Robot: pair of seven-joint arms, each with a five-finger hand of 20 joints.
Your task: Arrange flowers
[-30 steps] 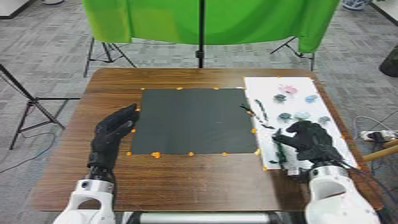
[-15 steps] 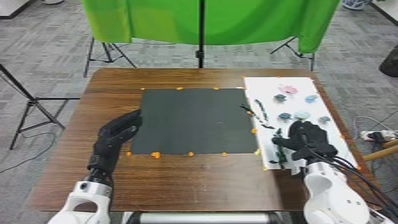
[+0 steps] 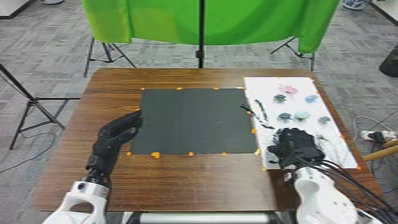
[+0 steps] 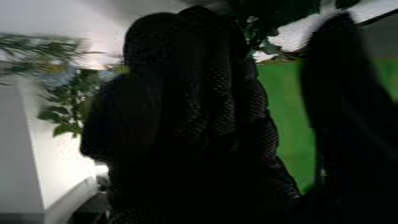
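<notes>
In the head view, my right hand (image 3: 298, 142) is low over the near part of the white board (image 3: 277, 83), partly covering a dark green stem. Its fingers are curled in the right wrist view, where the hand (image 4: 200, 115) has its thumb apart and leaves (image 4: 67, 107) behind it. Farther up the board lie a pink flower (image 3: 288, 89), a pale one (image 3: 302, 115), several blue ones (image 3: 311, 98) and dark stems (image 3: 258, 111). My left hand (image 3: 118, 131), fingers extended, is at the left edge of the black sheet (image 3: 195, 120).
Orange tape dots (image 3: 156, 155) hold the black sheet to the brown table (image 3: 204, 180). Behind the table hangs a green cloth (image 3: 151, 22) on a stand, with tripod legs (image 3: 35, 107) at the left.
My right hand has moved down over the dark green stem. The left hand has shifted slightly.
</notes>
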